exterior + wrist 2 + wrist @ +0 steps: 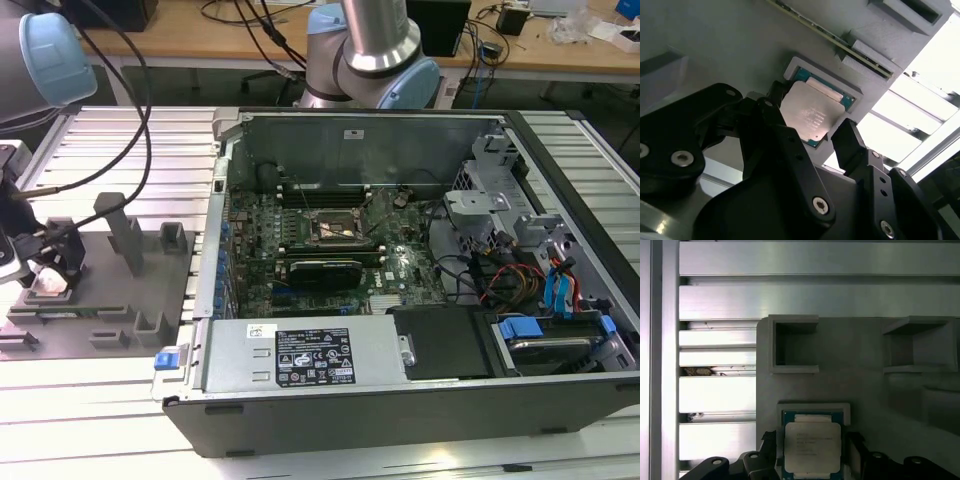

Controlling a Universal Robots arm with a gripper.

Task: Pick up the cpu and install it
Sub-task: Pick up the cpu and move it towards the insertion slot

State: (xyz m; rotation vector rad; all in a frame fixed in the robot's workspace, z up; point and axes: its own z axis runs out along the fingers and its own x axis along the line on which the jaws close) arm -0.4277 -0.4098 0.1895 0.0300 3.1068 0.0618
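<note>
Gripper [811, 437] open, straddling cpu [812, 452] near fixture plate [865, 385] edge, holding nothing. Uneven closing could tilt or jam it.

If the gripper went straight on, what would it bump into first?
Probably the cpu, lying in the grey fixture plate between the gripper's open fingers, though depth is hard to judge.

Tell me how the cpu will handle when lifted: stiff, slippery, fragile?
Probably rigid: the cpu is a flat square with a metal lid. Likely slippery, since that lid looks smooth and glossy. Its thin edges sit low in the fixture pocket, offering little grip, so it could tilt.
</note>
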